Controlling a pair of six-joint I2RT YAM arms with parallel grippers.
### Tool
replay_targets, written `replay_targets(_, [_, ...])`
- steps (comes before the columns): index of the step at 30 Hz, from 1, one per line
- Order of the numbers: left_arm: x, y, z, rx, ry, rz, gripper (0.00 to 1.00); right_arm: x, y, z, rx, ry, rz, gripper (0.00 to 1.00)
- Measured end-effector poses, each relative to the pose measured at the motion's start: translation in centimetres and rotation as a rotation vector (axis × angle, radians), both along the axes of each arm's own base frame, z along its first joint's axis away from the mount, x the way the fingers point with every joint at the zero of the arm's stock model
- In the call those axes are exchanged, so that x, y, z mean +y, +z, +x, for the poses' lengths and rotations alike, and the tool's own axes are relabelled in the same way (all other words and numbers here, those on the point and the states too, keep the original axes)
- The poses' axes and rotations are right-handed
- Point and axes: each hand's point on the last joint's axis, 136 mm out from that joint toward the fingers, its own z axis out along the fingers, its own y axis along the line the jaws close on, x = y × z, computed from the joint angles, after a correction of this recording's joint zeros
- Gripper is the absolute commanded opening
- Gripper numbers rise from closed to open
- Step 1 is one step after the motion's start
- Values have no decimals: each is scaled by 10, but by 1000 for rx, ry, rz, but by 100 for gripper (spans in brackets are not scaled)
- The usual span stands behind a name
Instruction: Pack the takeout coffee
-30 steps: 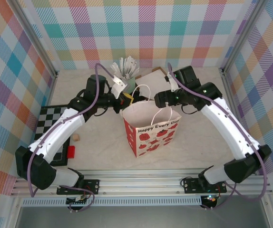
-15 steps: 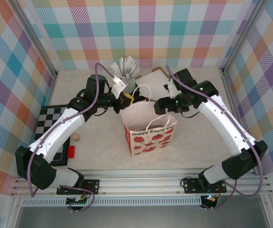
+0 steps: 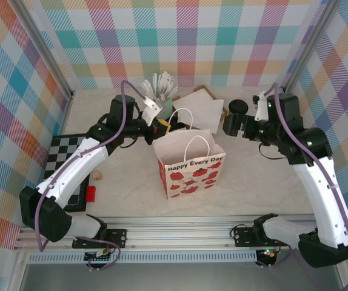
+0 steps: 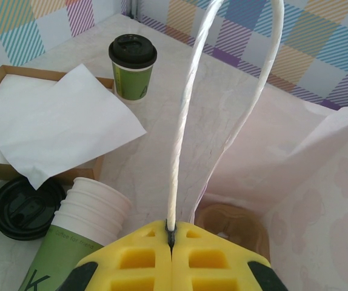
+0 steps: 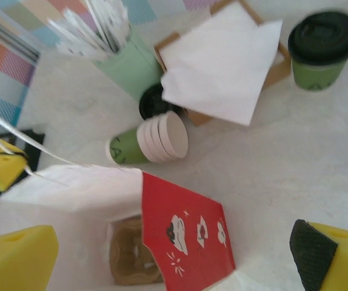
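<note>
The takeout coffee (image 3: 239, 107), a dark green cup with a black lid (image 5: 322, 48), stands upright on the table at the back right, to the right of the tray; it appears again in the left wrist view (image 4: 133, 66). A white and red paper gift bag (image 3: 189, 160) stands open in the middle with a brown cardboard carrier (image 5: 128, 254) inside. My left gripper (image 4: 171, 236) is shut on the bag's white rope handle (image 4: 183, 121) at the bag's back left. My right gripper (image 3: 227, 125) hangs open to the right of the bag's rim, just in front of the coffee, holding nothing.
A brown tray with a white napkin (image 3: 199, 109) lies behind the bag. A pale green cup of white sticks (image 3: 160, 90), a fallen stack of cream cups (image 5: 153, 139) and a loose black lid (image 4: 22, 209) sit at the back left. A checkerboard (image 3: 65, 159) lies left.
My right arm has pulled back from the bag's rim to the right and now sits near the coffee, jaws wide. The bag settled slightly. The left gripper held still.
</note>
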Motion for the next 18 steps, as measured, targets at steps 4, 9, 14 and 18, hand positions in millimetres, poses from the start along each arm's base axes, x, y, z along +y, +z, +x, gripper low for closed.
replay_targets(4, [0, 0, -1, 2, -3, -2, 0, 25, -47, 7, 187, 105, 5, 92])
replay_targets(9, [-1, 0, -1, 3, -6, -4, 0, 50, -79, 1, 338, 216, 16, 87])
replay_targets(14, [-1, 0, -1, 7, -3, -7, 0, 58, -80, -4, 341, 255, 15, 70])
replay_targets(18, [-1, 1, -1, 9, -1, -10, 0, 59, -86, -6, 355, 248, -4, 44])
